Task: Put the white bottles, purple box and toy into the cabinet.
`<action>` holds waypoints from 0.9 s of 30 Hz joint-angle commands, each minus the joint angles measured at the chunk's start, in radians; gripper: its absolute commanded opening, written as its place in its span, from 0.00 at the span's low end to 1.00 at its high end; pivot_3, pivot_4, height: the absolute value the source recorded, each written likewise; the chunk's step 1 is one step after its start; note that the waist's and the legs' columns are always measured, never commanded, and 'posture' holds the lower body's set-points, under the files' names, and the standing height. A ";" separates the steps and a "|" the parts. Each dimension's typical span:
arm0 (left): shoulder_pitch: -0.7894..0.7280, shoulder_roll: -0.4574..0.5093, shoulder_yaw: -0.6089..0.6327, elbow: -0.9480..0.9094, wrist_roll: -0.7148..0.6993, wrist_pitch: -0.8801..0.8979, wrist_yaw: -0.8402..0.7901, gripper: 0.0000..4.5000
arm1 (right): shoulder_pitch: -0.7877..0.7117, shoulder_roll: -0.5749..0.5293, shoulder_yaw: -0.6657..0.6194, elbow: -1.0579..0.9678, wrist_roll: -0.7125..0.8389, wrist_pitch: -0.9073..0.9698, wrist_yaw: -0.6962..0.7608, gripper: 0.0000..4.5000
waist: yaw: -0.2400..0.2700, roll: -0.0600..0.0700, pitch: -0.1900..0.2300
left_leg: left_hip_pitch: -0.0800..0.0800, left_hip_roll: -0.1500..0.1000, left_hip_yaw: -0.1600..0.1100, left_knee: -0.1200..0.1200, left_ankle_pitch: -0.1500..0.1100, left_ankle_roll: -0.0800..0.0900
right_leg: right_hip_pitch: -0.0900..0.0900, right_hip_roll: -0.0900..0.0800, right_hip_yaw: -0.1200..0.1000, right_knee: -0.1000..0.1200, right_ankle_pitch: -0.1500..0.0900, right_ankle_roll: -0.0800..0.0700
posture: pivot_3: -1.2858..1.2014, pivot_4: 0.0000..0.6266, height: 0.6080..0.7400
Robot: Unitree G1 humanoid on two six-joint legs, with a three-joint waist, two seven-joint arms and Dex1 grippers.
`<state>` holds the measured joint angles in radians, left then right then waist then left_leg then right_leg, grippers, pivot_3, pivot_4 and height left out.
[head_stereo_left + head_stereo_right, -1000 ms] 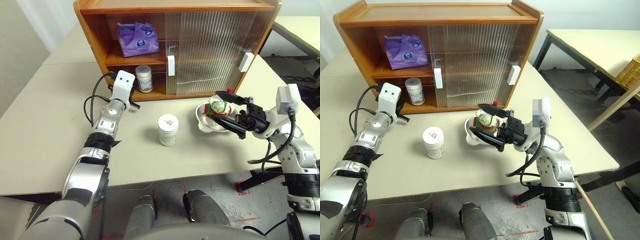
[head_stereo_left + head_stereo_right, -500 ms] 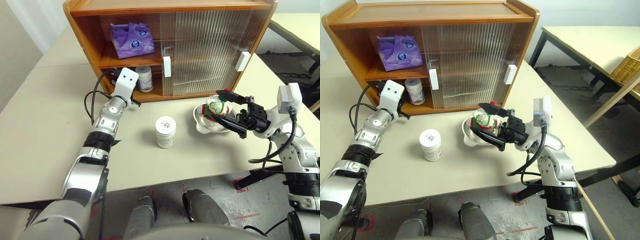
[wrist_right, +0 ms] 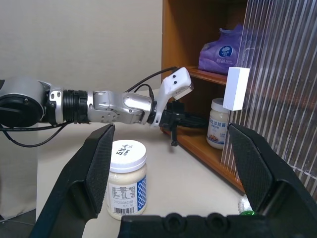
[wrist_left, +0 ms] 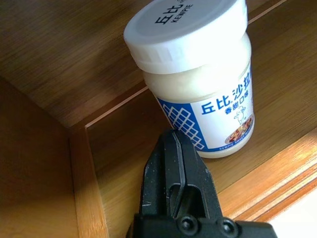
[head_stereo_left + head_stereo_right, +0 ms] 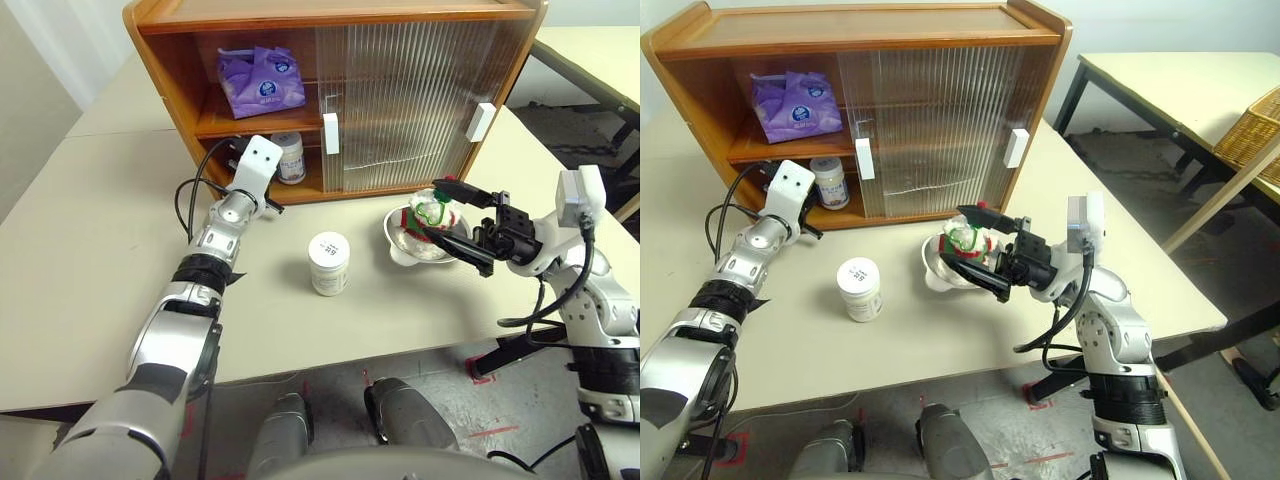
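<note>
The left hand point(image 4: 174, 184) is clenched with nothing in it, its tip at the bottle point(image 4: 195, 74) on the lower shelf of the cabinet point(image 5: 170, 75), upper left of the frame. This bottle seems placed. The right hand point(image 5: 447, 219) stands released around the toy point(image 5: 433, 210), centre right.

Next, I think, comes the second bottle point(image 5: 329, 263) on the bench point(image 5: 90, 260), centre. The purple box point(image 5: 262, 78) lies on the upper shelf. Whether the left hand touches the bottle I cannot tell.

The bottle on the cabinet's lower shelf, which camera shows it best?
The left wrist view: the bottle is close, label readable, beside the shut left end effector. Both eye views show it small inside the cabinet; the right wrist view shows it far off, half behind a door handle.
</note>
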<state>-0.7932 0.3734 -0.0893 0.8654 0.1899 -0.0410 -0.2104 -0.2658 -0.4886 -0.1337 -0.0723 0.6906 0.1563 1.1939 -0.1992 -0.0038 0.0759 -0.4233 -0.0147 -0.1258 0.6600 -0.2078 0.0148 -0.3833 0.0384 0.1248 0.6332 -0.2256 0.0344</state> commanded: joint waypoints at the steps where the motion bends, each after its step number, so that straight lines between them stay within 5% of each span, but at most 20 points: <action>1: -0.024 -0.014 -0.015 0.037 0.010 -0.027 -0.014 0.00 | 0.007 -0.008 -0.004 -0.018 0.000 0.010 -0.007 1.00 | 0.000 0.000 0.000 | 0.000 0.000 0.000 0.000 0.000 0.000 | 0.000 0.000 0.000 0.000 0.000 0.000 | 0.39 0.09 1.00; 27: -0.090 0.005 -0.031 0.152 0.049 -0.071 -0.007 0.00 | 0.017 -0.004 -0.001 -0.008 -0.003 -0.003 -0.003 1.00 | -0.022 0.000 0.000 | 0.000 -0.001 0.001 0.002 0.001 0.001 | 0.002 0.000 0.000 0.000 -0.001 0.004 | 0.40 0.10 1.00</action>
<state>-0.8600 0.3807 -0.1075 0.9934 0.2288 -0.1075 -0.2196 -0.2544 -0.4920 -0.1345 -0.0729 0.6908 0.1560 1.1872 -0.2215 -0.0038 0.0759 -0.4229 -0.0155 -0.1251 0.6617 -0.2070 0.0156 -0.3817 0.0386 0.1250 0.6332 -0.2263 0.0385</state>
